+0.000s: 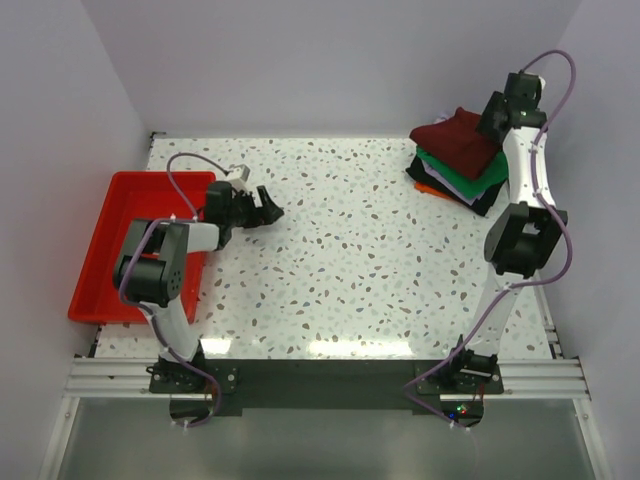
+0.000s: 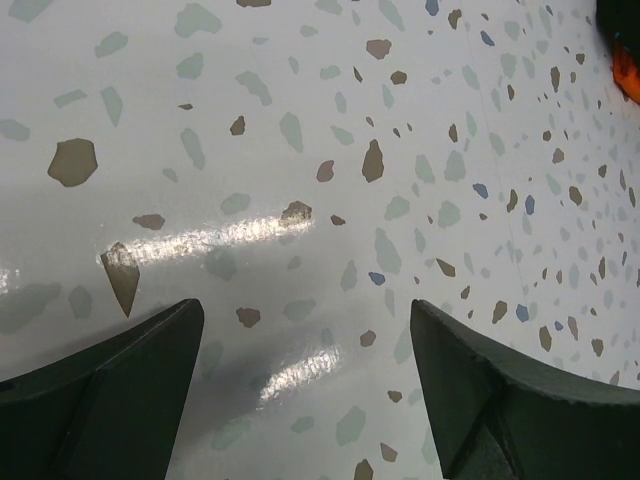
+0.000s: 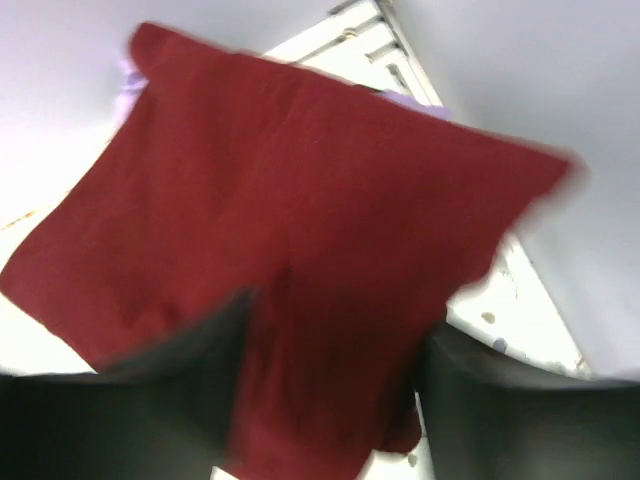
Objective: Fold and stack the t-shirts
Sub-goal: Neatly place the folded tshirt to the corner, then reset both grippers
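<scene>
The t-shirts lie in a stack at the back right. A folded dark maroon one [image 1: 455, 138] is on top, with bright green [image 1: 470, 176], black [image 1: 487, 199] and an orange edge [image 1: 428, 188] under it. My right gripper [image 1: 490, 122] hovers over the stack's right side. In the blurred right wrist view the maroon shirt [image 3: 300, 220] fills the frame, the gripper [image 3: 335, 400] is open just above it, and lavender cloth [image 3: 126, 78] peeks out at the edge. My left gripper [image 1: 268, 208] is open and empty over the bare tabletop [image 2: 300, 150], its fingers [image 2: 120, 390] wide apart.
A red plastic tray [image 1: 105, 235] sits at the left edge, beside the left arm. White walls close in the table at the back and both sides. A bit of orange [image 2: 628, 70] shows at the far edge of the left wrist view.
</scene>
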